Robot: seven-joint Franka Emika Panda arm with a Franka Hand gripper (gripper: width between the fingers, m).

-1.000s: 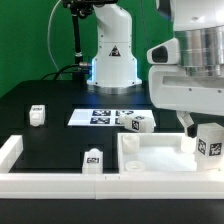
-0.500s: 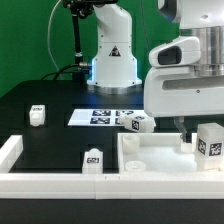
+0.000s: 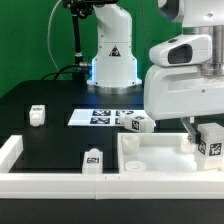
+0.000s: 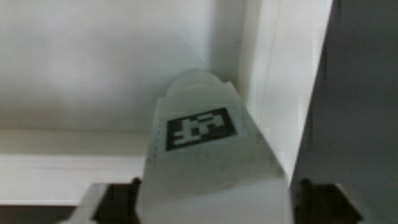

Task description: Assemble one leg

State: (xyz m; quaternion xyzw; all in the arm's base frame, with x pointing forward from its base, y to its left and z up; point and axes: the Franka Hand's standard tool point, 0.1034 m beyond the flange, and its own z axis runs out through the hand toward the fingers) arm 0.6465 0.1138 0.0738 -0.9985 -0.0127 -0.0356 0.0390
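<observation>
Here the gripper (image 3: 203,128) stands over the leg (image 3: 210,139) at the tabletop's (image 3: 150,160) corner on the exterior view's right. In the wrist view the leg (image 4: 208,150) sits between the fingers (image 4: 118,196), not yet pinched. It looks light, stiff and smooth, best gripped on flat opposite faces.

The arm's white base (image 3: 110,55) stood at the far side of the scene in the exterior view. The wrist and hand housing (image 3: 185,85) filled the exterior view's right, hanging downward. The gripper (image 3: 203,135) pointed down at the lower end of that housing. Its fingers (image 3: 190,133) showed dark beneath the housing. In the wrist view the gripper (image 4: 210,195) had one dark fingertip on each side, parted, with a white tagged post between them.
</observation>
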